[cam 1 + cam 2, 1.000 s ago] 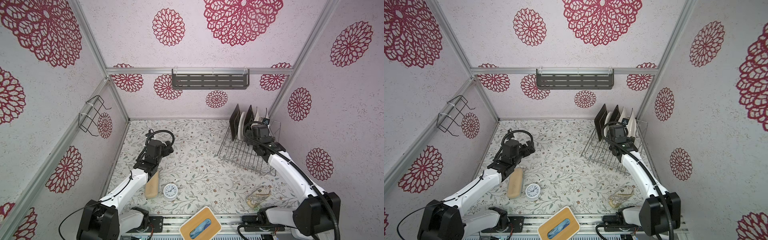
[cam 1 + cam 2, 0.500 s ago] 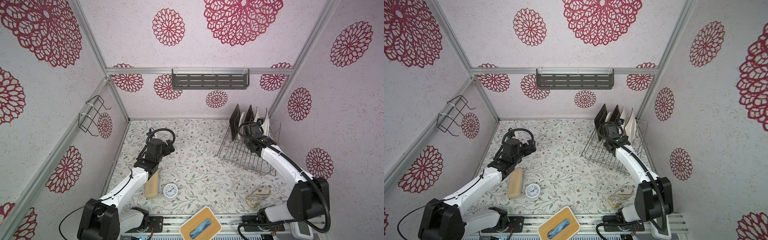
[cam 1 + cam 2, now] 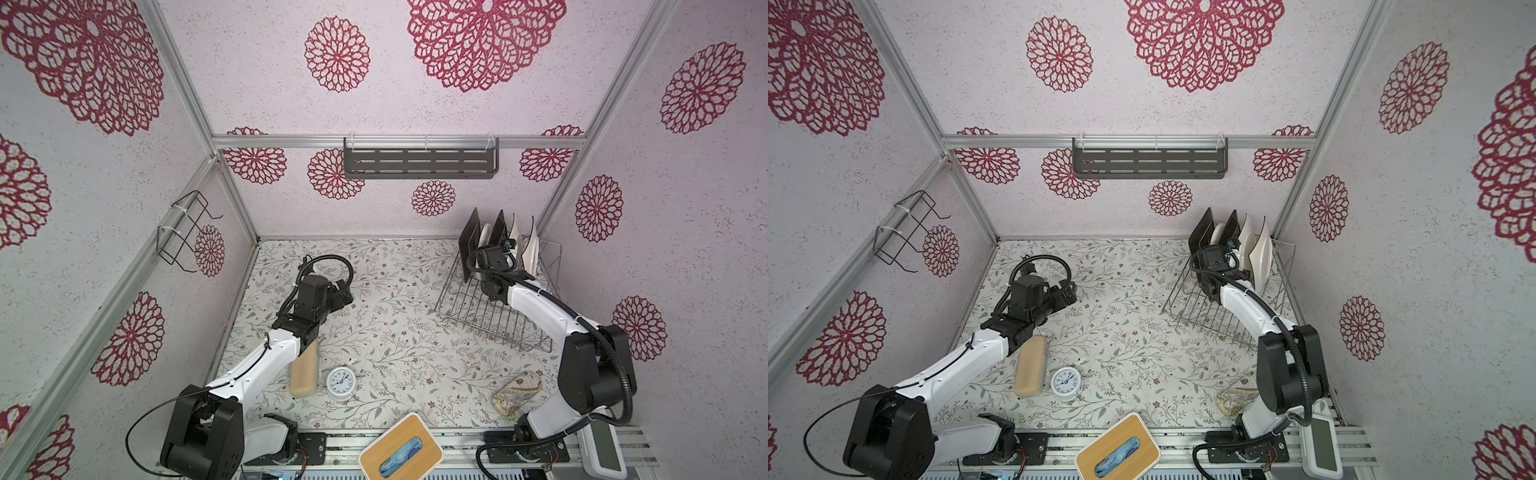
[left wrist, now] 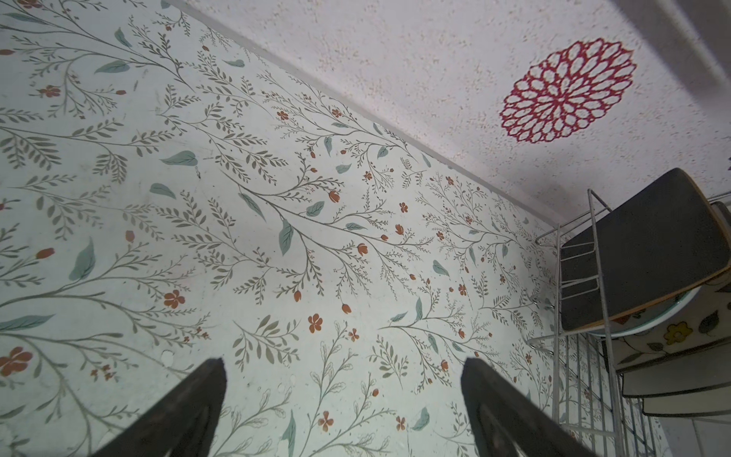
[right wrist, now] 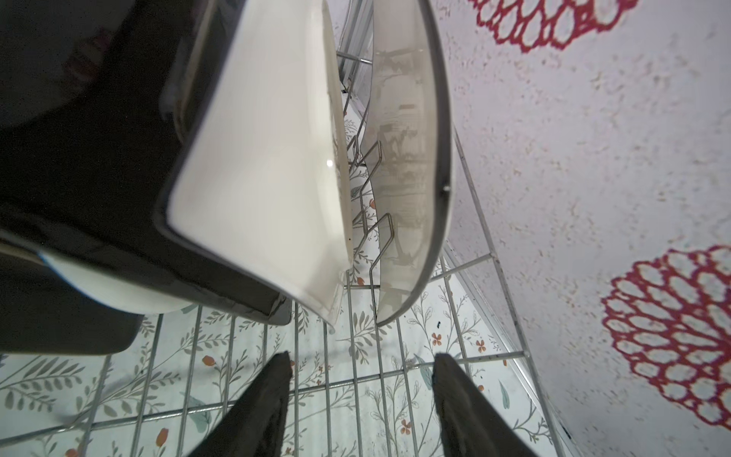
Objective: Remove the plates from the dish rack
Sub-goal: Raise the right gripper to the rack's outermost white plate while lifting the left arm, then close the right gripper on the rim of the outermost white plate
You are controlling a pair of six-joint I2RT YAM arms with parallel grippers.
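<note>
Hanging on left wall: thin black wire basket [image 3: 183,232]. Above floral-print tabletop [image 3: 395,332], left gripper [image 4: 343,362] spread wide, empty. Back wall centre: dark grey slotted shelf [image 3: 419,164]. Far right corner: silver wire dish rack [image 3: 490,320], five dark and white plates [image 3: 498,237] upright inside. Over rack floor, right gripper [image 5: 362,356] half-spread, pinching nothing, just short of plates.

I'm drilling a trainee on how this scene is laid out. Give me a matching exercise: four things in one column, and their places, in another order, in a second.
Things
1. alarm clock
2. dish rack
3. grey shelf
4. black wire basket

Places
A. on the left wall
B. on the table, far right corner
C. on the back wall
D. on the table, near its front edge

Pairs: 1-D, 2-B, 3-C, 4-A
</note>
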